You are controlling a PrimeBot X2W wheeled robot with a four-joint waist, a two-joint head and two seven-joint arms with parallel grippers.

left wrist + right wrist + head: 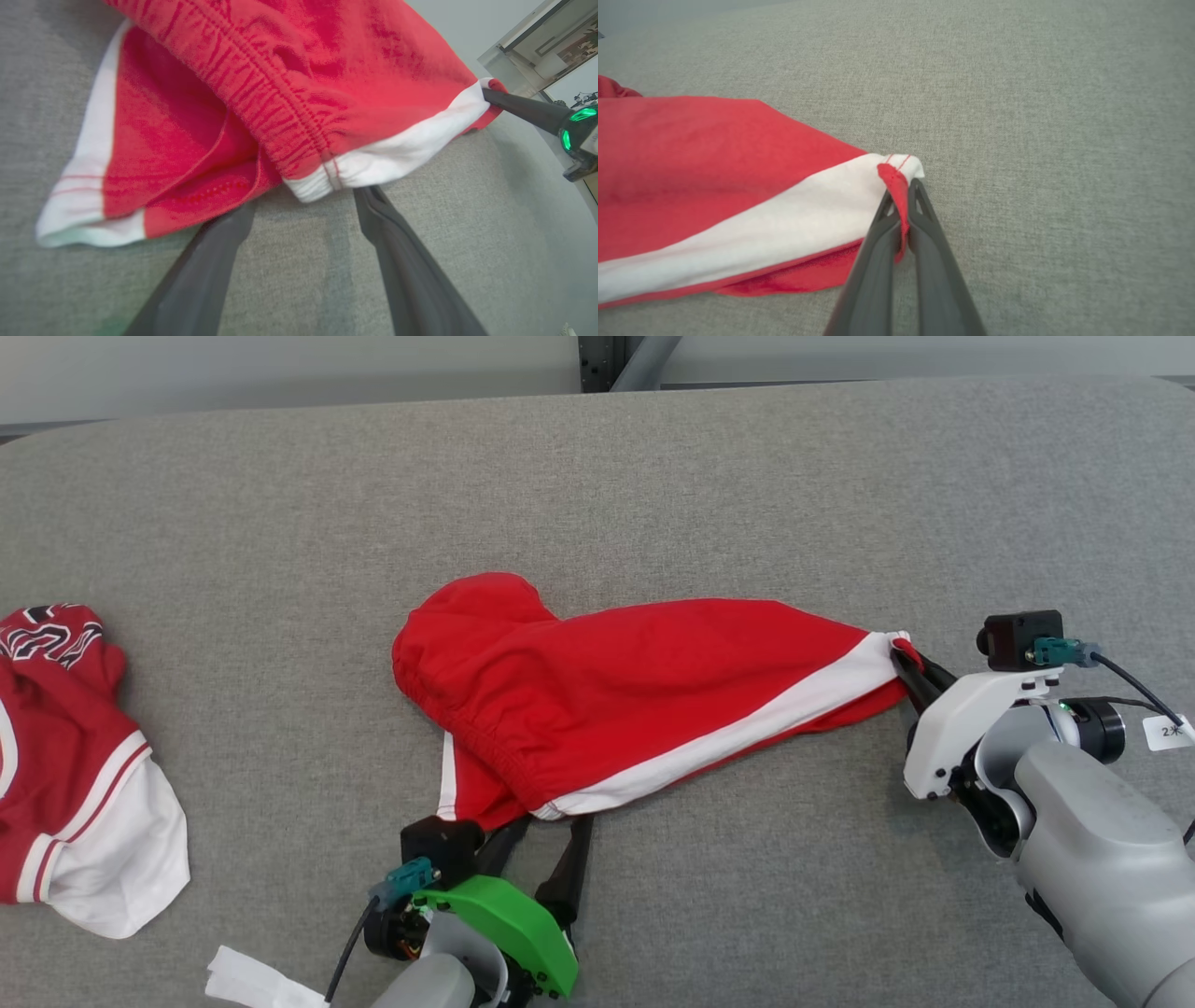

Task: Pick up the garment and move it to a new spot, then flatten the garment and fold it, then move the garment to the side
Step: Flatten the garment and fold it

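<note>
The shorts (635, 681) lie across the bench (653, 476), long axis 9 to 3 o'clock: the right hand (910, 674) pinches their 3 o'clock corner, and the left hand (551, 823), wide open and empty, sits at their 6 o'clock edge.

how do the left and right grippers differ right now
The left gripper is open, its fingers spread beside the waistband corner of the red shorts with white side stripes; the right gripper is shut, pinching the shorts' far hem corner. The left gripper has a green housing, the right gripper a white housing. Both have long dark fingers at the shorts' edge.
</note>
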